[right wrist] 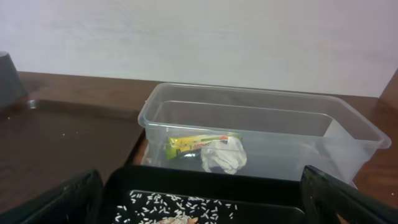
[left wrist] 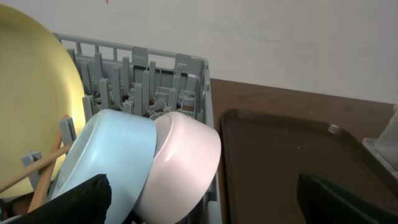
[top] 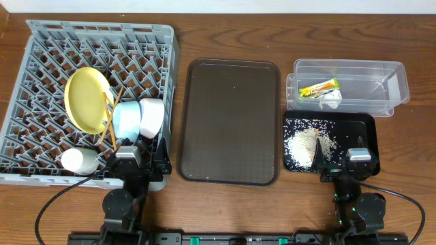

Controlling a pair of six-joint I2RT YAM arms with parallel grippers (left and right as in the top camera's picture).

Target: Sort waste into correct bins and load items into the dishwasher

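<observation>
Dark wooden table (top: 286,27), plain white wall (right wrist: 217,37) behind; even light.

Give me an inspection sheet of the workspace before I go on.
Surface: wooden table; brown serving tray bare but for a few specks.
Job's things: yellow plate, blue bowl, white bowl, chopsticks and white cup in the grey rack; wrapper and tissue in the clear tub; rice in the black tray.
Clutter: nothing seen.
Hands: left hand open by the rack; right hand open over the black tray.
Cables: black cable at each arm base.
Surroundings: pale wall behind the table.
</observation>
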